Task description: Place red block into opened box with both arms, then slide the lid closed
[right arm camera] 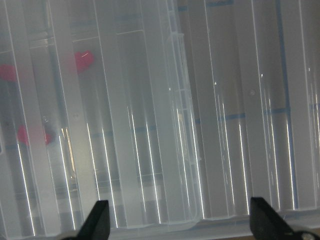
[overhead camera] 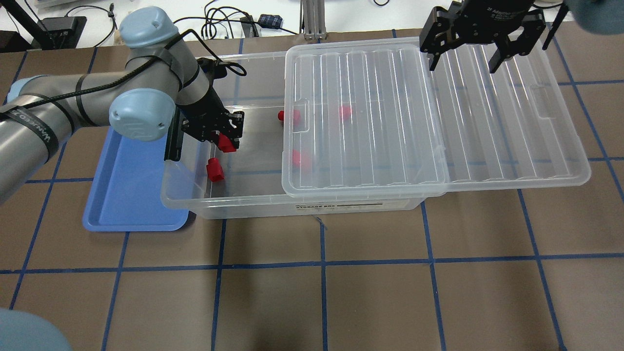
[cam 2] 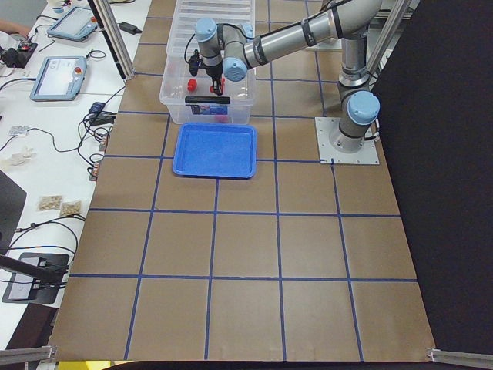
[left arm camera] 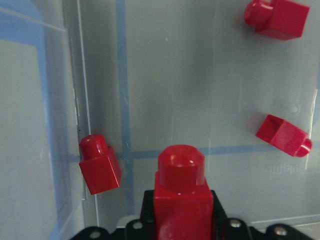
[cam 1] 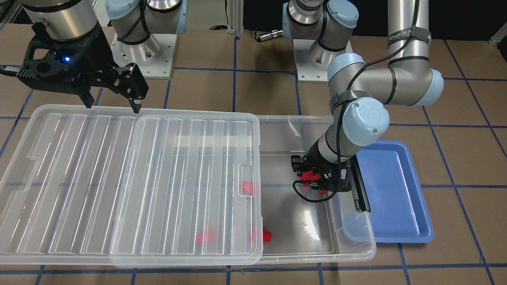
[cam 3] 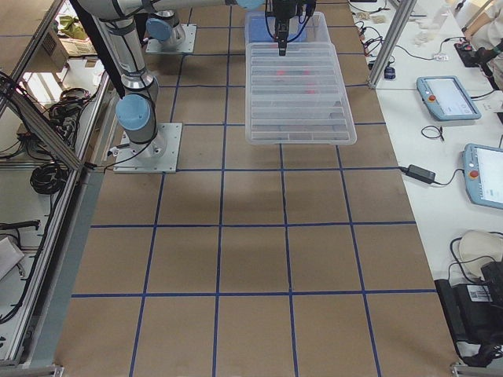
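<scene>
My left gripper (overhead camera: 222, 135) is shut on a red block (left arm camera: 181, 192) and holds it low over the uncovered end of the box (overhead camera: 292, 207). From the front, the held red block (cam 1: 311, 178) shows between the black fingers. Four more red blocks (left arm camera: 100, 163) lie on the box floor. One (overhead camera: 214, 169) lies in the uncovered part, and others sit under the lid (overhead camera: 365, 122). The ribbed lid (cam 1: 119, 178) covers the box's other end and overhangs it. My right gripper (overhead camera: 463, 61) hangs open above the lid's far edge, and its fingertips (right arm camera: 97, 220) touch nothing.
A blue tray (overhead camera: 126, 195) lies against the box's uncovered short end, under my left arm. The box's black strip (cam 1: 362, 190) runs along that end. The table is brown with blue tape lines.
</scene>
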Controlling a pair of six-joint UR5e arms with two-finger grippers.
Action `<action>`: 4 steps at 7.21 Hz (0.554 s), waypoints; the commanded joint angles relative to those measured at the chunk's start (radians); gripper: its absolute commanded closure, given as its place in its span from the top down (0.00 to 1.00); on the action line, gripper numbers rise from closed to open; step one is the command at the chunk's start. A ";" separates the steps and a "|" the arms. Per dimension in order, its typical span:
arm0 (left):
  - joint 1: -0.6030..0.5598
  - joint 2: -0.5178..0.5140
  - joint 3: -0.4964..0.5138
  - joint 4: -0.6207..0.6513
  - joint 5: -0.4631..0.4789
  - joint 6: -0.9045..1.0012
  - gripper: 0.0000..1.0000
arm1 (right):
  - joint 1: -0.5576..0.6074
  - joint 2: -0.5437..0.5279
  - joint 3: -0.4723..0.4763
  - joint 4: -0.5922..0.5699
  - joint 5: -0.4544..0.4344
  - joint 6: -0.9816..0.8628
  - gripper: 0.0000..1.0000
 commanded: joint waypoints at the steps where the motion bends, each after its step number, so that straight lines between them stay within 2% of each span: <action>1: 0.000 -0.042 -0.013 0.011 0.000 0.001 0.00 | 0.004 0.001 0.002 0.000 0.000 0.003 1.00; 4: -0.014 -0.079 -0.019 0.019 0.003 0.001 0.00 | 0.004 0.001 0.002 -0.002 0.001 0.000 1.00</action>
